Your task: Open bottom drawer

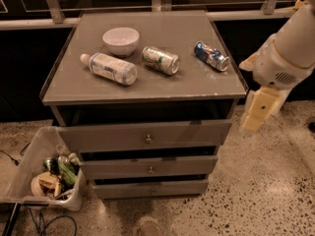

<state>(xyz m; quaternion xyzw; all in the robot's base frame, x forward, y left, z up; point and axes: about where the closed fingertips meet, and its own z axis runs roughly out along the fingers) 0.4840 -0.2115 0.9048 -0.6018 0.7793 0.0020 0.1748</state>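
A grey cabinet has three drawer fronts. The bottom drawer (150, 189) is the narrowest and shortest, low near the floor, with a small round metal knob (152, 191) at its centre. It looks shut. Above it are the mid-sized front (149, 166) and the widest top front (144, 135). My gripper (254, 116) hangs from the white arm (288, 48) at the cabinet's right side, a little higher than the cabinet top and well apart from the bottom drawer.
On the cabinet top (147, 85) lie a white bowl (120, 40), a plastic bottle (109, 68), a green can (160, 60) and a blue can (211, 56). A white bin (47, 172) of trash stands at the left. Cables (29, 218) lie on the speckled floor.
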